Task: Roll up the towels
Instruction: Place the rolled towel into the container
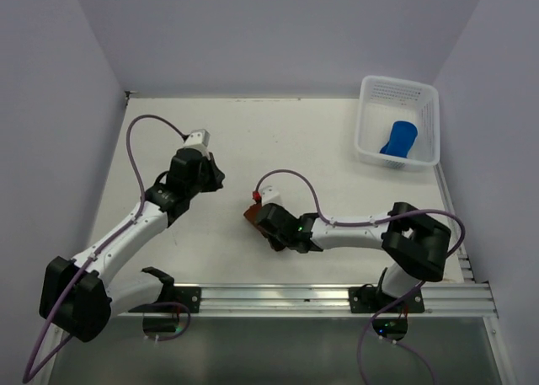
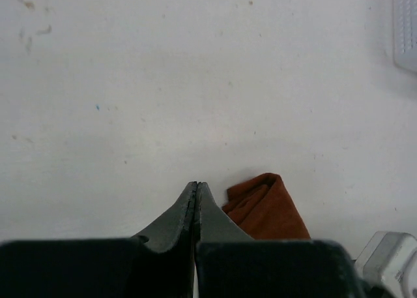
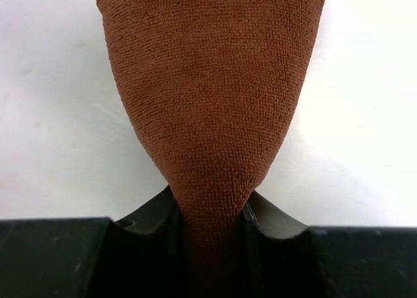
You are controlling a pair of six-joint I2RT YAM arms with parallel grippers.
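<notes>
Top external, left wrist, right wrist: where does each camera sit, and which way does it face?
Top external: above and behind the bases, looking down on the table; left arm and right arm show.
Left wrist: faces the table past its shut left tool; brown towel at lower right.
Right wrist: looks along the right tool, shut on the brown towel.
Shared: both wrist views show the brown towel.

The white-and-black left arm (image 1: 126,229) reaches up and forward from its base with the elbow bent, and its black two-finger left gripper (image 2: 197,187) is pressed fully closed, tips meeting with nothing between them. The white-and-black right arm (image 1: 362,231) folds at the elbow and stretches leftward. Its black right gripper (image 3: 212,210) is clamped on a rust-brown cloth towel (image 3: 215,102), fingers (image 3: 273,223) pinching the fabric from both sides.
</notes>
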